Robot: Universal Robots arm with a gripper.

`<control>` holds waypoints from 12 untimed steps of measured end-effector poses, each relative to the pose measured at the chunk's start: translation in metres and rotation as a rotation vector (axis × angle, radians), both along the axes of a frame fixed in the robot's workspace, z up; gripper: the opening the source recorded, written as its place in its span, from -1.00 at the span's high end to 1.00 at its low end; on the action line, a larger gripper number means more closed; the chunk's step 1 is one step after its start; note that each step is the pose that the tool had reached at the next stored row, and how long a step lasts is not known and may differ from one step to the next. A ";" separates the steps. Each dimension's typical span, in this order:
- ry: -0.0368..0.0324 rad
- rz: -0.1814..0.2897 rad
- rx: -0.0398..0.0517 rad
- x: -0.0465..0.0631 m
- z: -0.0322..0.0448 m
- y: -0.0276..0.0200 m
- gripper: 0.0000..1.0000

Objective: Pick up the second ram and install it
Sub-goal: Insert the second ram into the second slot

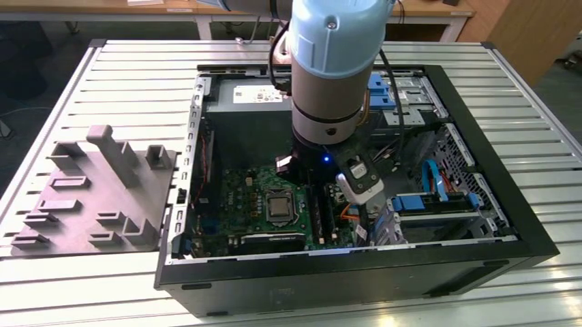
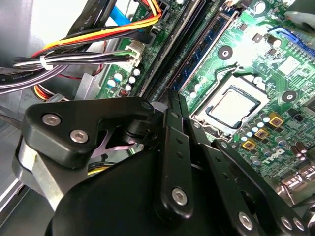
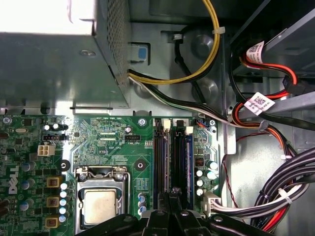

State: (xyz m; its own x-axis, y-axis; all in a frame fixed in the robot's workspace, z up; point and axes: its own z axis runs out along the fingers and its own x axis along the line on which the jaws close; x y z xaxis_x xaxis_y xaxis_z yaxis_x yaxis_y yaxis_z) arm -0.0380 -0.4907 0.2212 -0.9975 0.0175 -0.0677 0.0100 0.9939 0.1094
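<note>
1. while the arm reaches down into the open computer case (image 1: 509,225), the gripper (image 3: 170,209) sits low over the memory slots (image 3: 173,162) of the green motherboard (image 3: 113,152), just beside the cpu socket (image 3: 101,204).
2. in the second wrist view the fingers (image 2: 173,123) stand pressed together with no gap between them; whether a thin board is pinched there i cannot tell.
3. one blue-labelled stick (image 2: 204,49) lies seated in a slot, seen in the second wrist view; i judge this to be a module already installed.
4. the second ram i cannot pick out with certainty: the fingertips meet right at the slots, so it may be at or in the neighbouring slot under them.
5. my reading is that the work is late, at the seating stage, with full latching unconfirmed.
6. the grey holder (image 1: 91,197) outside the case carries no stick that i can make out.
</note>
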 end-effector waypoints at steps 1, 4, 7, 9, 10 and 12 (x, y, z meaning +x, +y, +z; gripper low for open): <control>0.0000 0.000 0.0001 0.000 -0.0002 0.0000 0.77; -0.0001 0.000 0.0004 0.000 -0.0015 0.0000 0.77; 0.0000 0.000 0.0001 0.000 -0.0016 0.0000 0.77; -0.0001 0.000 0.0003 0.000 -0.0022 0.0000 0.77; -0.0002 0.000 0.0005 0.000 -0.0027 0.0001 0.77; 0.0000 0.000 0.0001 0.000 -0.0030 0.0000 0.77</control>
State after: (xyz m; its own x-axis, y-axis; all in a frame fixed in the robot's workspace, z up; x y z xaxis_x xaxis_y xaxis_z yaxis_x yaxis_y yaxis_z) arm -0.0380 -0.4907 0.2182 -0.9975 0.0175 -0.0678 0.0100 0.9939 0.1095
